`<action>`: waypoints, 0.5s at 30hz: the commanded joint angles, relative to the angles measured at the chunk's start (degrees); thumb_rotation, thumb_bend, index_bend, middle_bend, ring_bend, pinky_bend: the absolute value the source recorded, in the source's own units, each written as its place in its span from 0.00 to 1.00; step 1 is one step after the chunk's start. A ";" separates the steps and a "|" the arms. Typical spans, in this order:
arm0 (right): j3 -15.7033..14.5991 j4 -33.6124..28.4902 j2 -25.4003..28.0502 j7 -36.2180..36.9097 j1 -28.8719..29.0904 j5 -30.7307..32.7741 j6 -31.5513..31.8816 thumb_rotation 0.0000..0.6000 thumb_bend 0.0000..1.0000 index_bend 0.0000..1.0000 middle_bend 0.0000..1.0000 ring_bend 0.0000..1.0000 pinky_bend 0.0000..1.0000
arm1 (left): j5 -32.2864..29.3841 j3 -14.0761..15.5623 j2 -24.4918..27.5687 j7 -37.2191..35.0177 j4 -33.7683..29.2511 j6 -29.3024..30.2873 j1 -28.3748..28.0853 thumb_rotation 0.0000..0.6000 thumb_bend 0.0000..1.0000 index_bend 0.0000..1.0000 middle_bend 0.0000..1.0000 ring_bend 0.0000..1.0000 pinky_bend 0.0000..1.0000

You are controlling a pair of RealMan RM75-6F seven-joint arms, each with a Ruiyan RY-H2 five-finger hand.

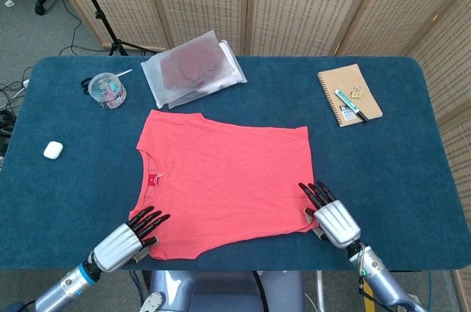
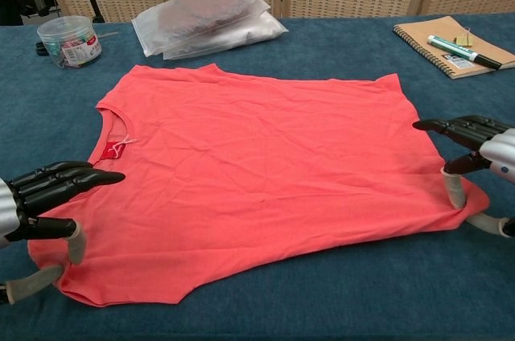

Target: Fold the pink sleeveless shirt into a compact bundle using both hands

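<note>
You are at the first grab: the shirt (image 1: 224, 183) lies flat mid-table, your left hand (image 2: 40, 196) and right hand (image 2: 475, 148) each pinching a near corner, so next lift both corners together and carry them toward the far edge.

L hand (image 2: 36, 196) & R hand (image 2: 475, 148): low, fingers extended fwd.

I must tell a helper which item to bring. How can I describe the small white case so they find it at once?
Start from the pink shirt spread on the blue table. Go to the table's left edge, below the clear jar. There the white case lies alone: small, rounded, plain white, with nothing touching it.
</note>
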 commanded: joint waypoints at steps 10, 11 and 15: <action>0.00 0.09 -0.07 0.10 0.06 0.33 -0.38 1.00 0.47 0.60 0.00 0.00 0.00 | -1.09 0.40 -0.42 -3.06 1.08 -0.41 0.28 1.00 0.43 0.61 0.00 0.00 0.00; 0.00 0.09 -0.07 0.10 0.06 0.32 -0.37 1.00 0.47 0.60 0.00 0.00 0.00 | -1.16 0.43 -0.42 -3.27 1.15 -0.39 0.32 1.00 0.43 0.63 0.00 0.00 0.00; 0.01 0.11 -0.06 0.14 0.08 0.36 -0.38 1.00 0.47 0.60 0.00 0.00 0.00 | -1.42 0.33 -0.45 -3.73 1.30 -0.13 0.41 1.00 0.44 0.68 0.00 0.00 0.00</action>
